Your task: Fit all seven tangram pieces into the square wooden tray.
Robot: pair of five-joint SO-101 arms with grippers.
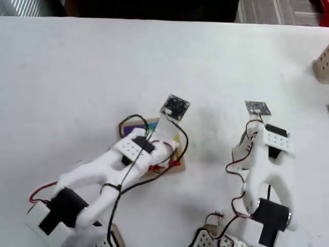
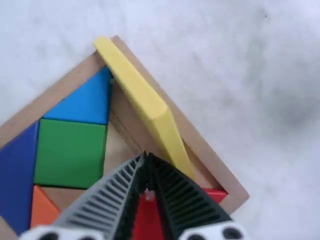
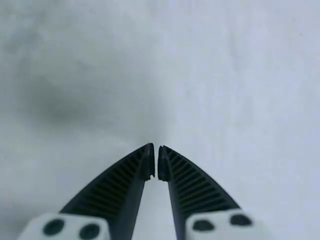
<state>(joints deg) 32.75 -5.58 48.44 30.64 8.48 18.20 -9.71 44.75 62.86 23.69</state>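
**Tray under your left end effector, yellow piece riding the rim**

You are working on a plain white tabletop [image 1: 77,67]. Past its far edge runs a dark strip of room [image 1: 154,7]. A tan pegged block [image 1: 323,64] stands at the tabletop's edge, well apart from both arms.

Your left end effector [image 2: 146,162] hangs over the square wooden tray [image 2: 210,160] with its fingers pressed together, pinching nothing. Directly beneath the fingers lies the red piece [image 2: 150,220]. Just ahead of the tips and touching close beside them, the yellow piece [image 2: 135,85] lies tilted. One end is propped on the tray's corner rim and the other dips inside. It has not seated flat.

Farther off to one side of the tips sit the green square [image 2: 70,152], the light blue triangle [image 2: 87,102], the dark blue piece [image 2: 15,175] and the orange piece [image 2: 42,210], all flat in the tray. Bare tray floor shows between the green square and the tips.

Your right end effector [image 3: 155,162] is also pressed together, over bare tabletop, well apart from the tray.
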